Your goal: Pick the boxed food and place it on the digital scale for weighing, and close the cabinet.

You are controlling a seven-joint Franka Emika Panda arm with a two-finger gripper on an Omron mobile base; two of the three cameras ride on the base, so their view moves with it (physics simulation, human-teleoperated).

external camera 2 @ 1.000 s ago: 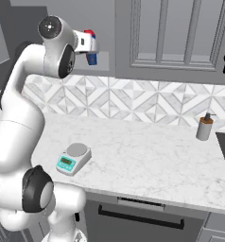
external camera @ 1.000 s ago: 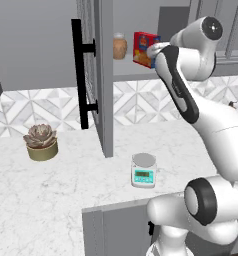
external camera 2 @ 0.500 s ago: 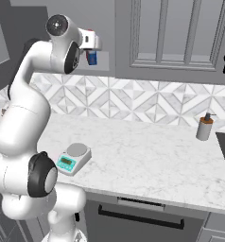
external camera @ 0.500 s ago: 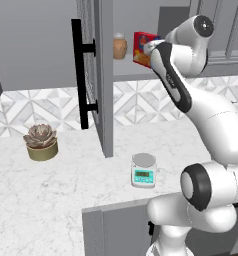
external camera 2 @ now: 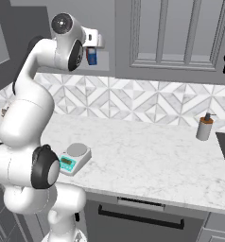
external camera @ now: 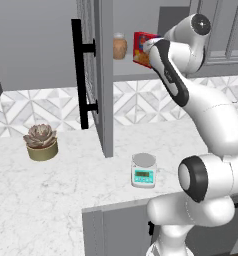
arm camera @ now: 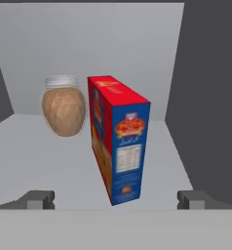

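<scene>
Hand view, going left to right: the left fingertip [arm camera: 40,199] is low at the edge, then a brown jar [arm camera: 64,105] sits further back on the shelf, past and a bit inside that fingertip. Next comes the boxed food [arm camera: 119,139], upright, standing between the two fingertips with its narrow blue side facing us. There's clear space on both sides of it, so the fingers [arm camera: 116,200] are spread wide and not touching anything yet. It's lined up for a grab, I'd say, but they'd need to push further in first.

So progress-wise, basically nothing is ticked off. From the left base view, the cabinet [external camera: 95,80] door is swung wide open with its black bar handle sticking out, and the digital scale [external camera: 143,170] sits bare on the desk [external camera: 51,195], well below the fingers. Left to do: grab, carry down, set it on the plate, shut the door.
</scene>
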